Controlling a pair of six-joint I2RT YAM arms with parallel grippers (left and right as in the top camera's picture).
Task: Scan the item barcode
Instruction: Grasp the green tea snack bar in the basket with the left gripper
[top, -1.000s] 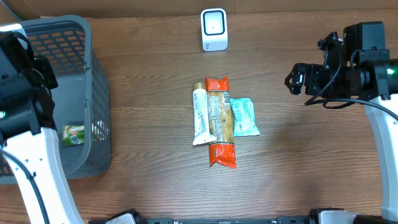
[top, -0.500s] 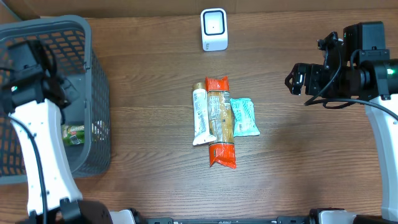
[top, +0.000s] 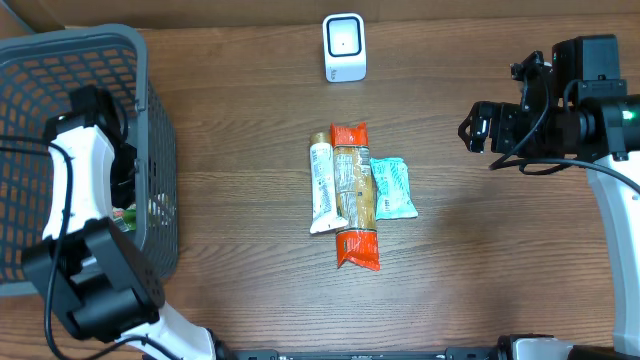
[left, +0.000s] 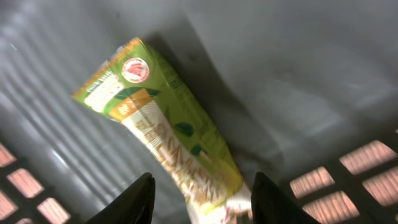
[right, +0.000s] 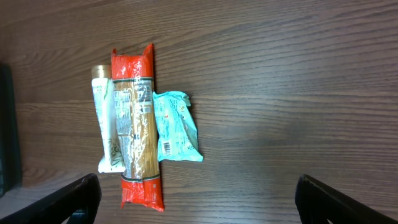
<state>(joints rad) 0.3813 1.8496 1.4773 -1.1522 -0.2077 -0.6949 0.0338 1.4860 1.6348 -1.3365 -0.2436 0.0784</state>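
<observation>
Grey plastic basket at nine o'clock, green-yellow snack packet inside, left gripper parted over it — leaves three centre packets unscanned; right gripper wide, empty.

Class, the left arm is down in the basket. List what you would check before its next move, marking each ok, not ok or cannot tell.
1. Left gripper jaws parted: ok.
2. Green packet lying on the basket floor, not pinched: ok.
3. Right gripper open, clear of the items: ok.
4. Scanner unobstructed: ok.
5. White tube, orange packet and teal packet lying side by side: ok.
6. Barcode facing up on them: cannot tell.
</observation>
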